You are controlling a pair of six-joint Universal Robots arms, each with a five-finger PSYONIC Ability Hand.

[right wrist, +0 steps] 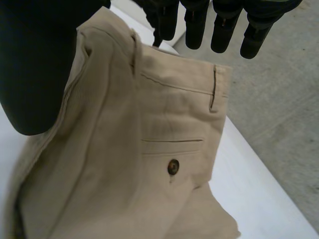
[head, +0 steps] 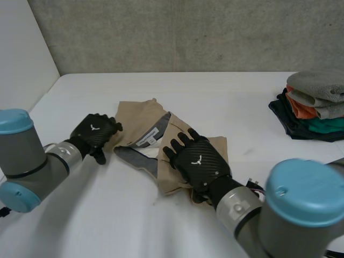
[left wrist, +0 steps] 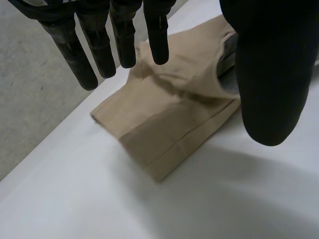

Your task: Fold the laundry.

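Tan garment [head: 141, 115], rumpled & partly folded, lies mid white table [head: 215, 91], btwn the two black hands. Open tabletop runs wide beyond both hands' fingertips up to the grey wall [head: 188, 32], w/ more bare table on the wrist side of each hand. In both wrist views the table's edge shows past the cloth, w/ grey concrete beyond it.

A pile of folded clothes [head: 314, 102] sits well apart, off the right hand's outer side, cut off by the frame edge.

Hard to make out whether the garment is shorts or folded trousers. Grey lining & a white label show in the gap btwn the hands.

Right hand [head: 196, 160] is held just above the garment's near part, hiding the cloth beneath. Its fingers [right wrist: 227, 25] are straight & spread, gripping nothing. Cloth lies under the palm & reaches out to the fingertips. A fold of waistband rises beside the thumb.

Left hand [head: 95, 133] is at the garment's opposite edge. Its fingers [left wrist: 99, 45] hang straight, thumb held apart, holding nothing. A flat hemmed end of the cloth [left wrist: 174, 114] lies below the fingertips; whether they touch it can't be told.

Small details by the right hand's fingertips: a belt loop [right wrist: 213, 89], then a back pocket slit, then a brown button [right wrist: 173, 167] nearer the palm.
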